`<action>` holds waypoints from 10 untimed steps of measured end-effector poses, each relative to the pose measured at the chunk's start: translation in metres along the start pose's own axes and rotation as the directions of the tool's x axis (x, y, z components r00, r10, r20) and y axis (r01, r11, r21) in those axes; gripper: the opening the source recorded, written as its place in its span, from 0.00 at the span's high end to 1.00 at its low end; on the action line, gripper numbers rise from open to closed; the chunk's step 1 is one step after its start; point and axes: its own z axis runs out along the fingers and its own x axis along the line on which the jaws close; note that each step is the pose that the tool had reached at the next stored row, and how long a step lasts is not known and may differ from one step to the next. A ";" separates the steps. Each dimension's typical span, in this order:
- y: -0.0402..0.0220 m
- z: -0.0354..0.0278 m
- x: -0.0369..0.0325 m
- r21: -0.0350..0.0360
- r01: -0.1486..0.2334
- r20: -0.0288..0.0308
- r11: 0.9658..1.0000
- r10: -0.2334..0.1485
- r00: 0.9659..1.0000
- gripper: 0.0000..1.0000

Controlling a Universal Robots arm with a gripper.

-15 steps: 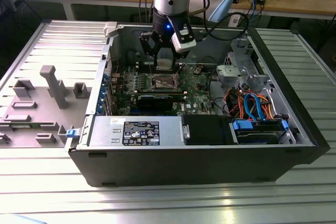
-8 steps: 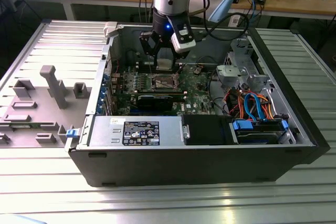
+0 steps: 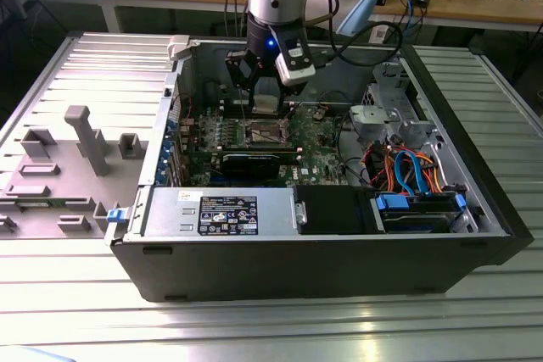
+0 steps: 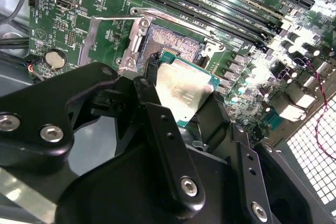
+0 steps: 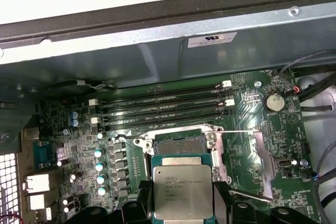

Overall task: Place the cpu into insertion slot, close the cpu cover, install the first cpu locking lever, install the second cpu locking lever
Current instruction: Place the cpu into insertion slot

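Holding the chip point(image 5: 182, 190) by two opposite edges in a clenched pincer point(image 5: 182, 205), just above the open socket point(image 5: 181, 144) on the green board point(image 4: 262, 93) inside the computer case point(image 3: 339, 256), not yet seated, with the cover plate point(image 5: 264, 161) swung open beside the socket. Could land skewed or off-centre and crush the socket's fine contacts, judging by a seeming tilt against the board in the second wrist view. Could also slip out of so thin an edge grip, or snag on the wire lever point(image 5: 239, 131) running by the socket's corner.
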 end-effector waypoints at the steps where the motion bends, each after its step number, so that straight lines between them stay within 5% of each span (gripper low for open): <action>1: 0.0000 0.0000 0.0000 0.000 -0.002 0.000 1.000 0.002 1.000 0.45; 10: 0.0000 0.0001 0.0000 0.000 -0.024 0.002 1.000 0.024 1.000 0.45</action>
